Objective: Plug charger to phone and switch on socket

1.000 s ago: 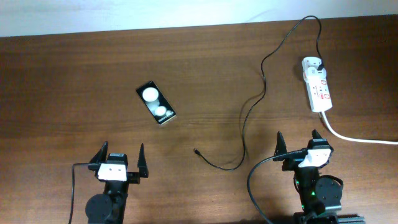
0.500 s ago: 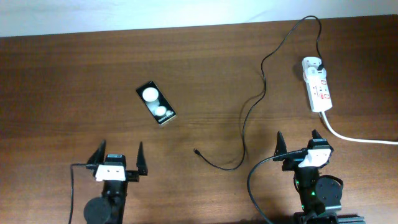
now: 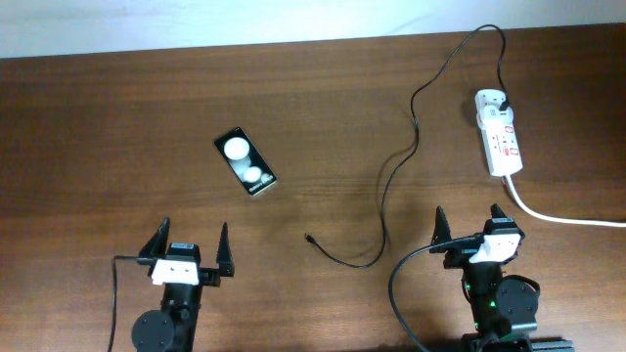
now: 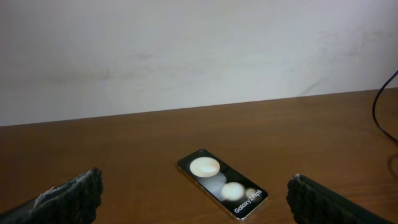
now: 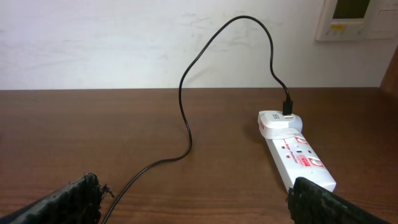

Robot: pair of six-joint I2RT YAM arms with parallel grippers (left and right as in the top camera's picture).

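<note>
The black phone (image 3: 245, 161) lies flat, left of centre, two white spots on its face; in the left wrist view (image 4: 221, 183) it lies ahead between my open fingers. The thin black charger cable (image 3: 394, 166) runs from a plug in the white power strip socket (image 3: 499, 133) down to its connector tip (image 3: 308, 237) on the table. The right wrist view shows the cable (image 5: 186, 134) and socket (image 5: 292, 149). My left gripper (image 3: 190, 251) is open and empty near the front edge. My right gripper (image 3: 469, 227) is open and empty, just below the socket.
The socket's thick white cord (image 3: 558, 215) runs off to the right edge. A white wall stands behind the table's far edge (image 4: 186, 56). A wall panel (image 5: 351, 15) shows at the upper right of the right wrist view.
The left gripper rose slightly. The right arm, phone and cable have not moved.
</note>
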